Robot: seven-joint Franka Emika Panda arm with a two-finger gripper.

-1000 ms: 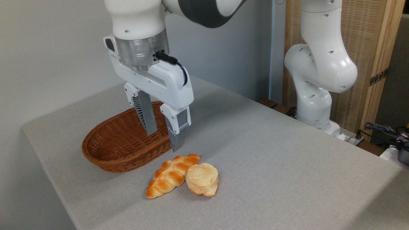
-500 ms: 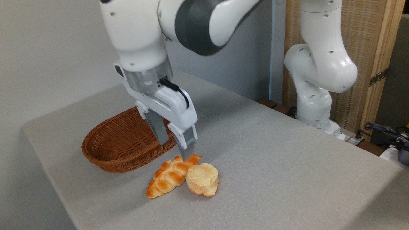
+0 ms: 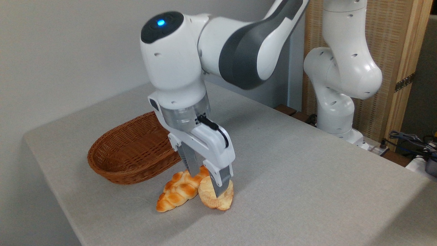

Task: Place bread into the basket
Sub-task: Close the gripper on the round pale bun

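Bread: the small round pale-golden bun (image 3: 218, 200) is sitting on the grey table (image 3: 307, 177), touching the braided loaf (image 3: 179, 191) on its left.
Basket: the brown wicker basket (image 3: 131, 155) is lying empty just behind both breads.
Pincer: the pincer (image 3: 205, 182) is reaching down with its fingers spread, holding nothing; one finger is standing over the bun's top, the other by the seam with the loaf (contact is hard to judge).
Handling: the bun is probably light, and soft if real, so a gentle squeeze across its ruffled sides seems best.
Risk: the far finger may be catching the loaf too.
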